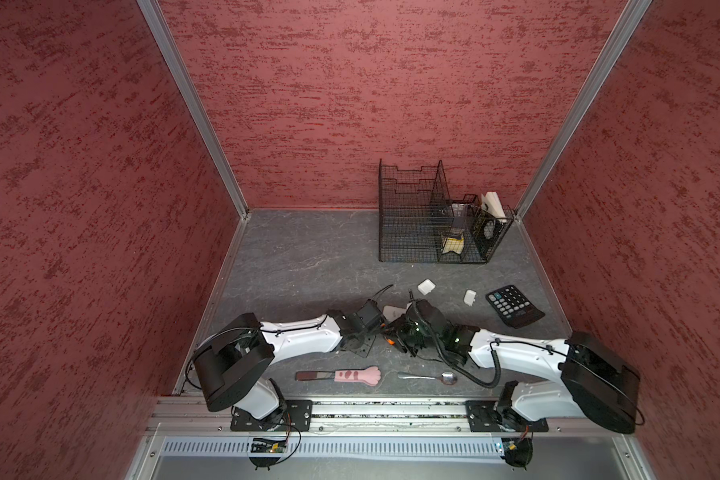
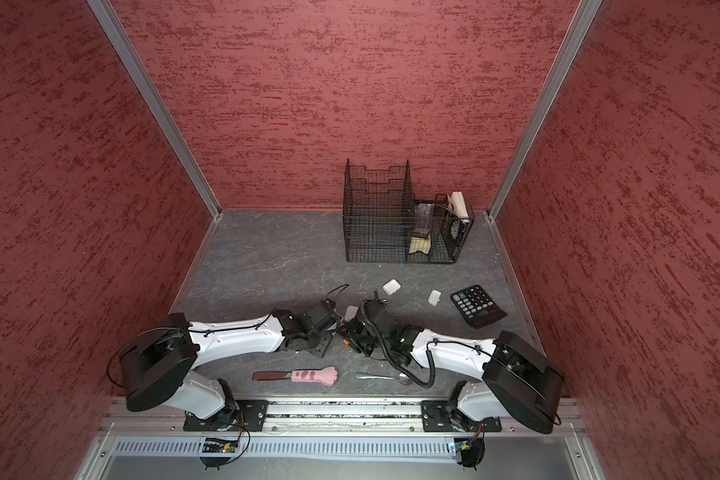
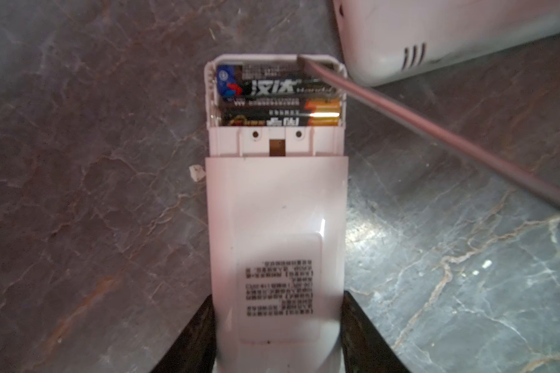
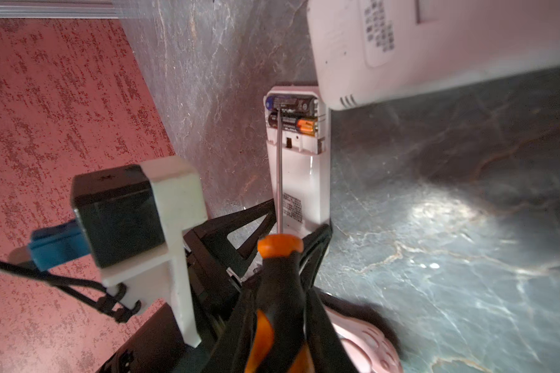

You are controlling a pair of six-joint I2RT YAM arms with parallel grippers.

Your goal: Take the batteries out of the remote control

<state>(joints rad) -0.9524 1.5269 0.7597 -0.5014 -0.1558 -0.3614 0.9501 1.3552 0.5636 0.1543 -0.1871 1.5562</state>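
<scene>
Two batteries sit in the remote control (left jaws pinch its body); right jaws clamp the screwdriver.

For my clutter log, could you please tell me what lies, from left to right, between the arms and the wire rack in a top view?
white square plastic piece → smaller white plastic piece → black calculator
</scene>
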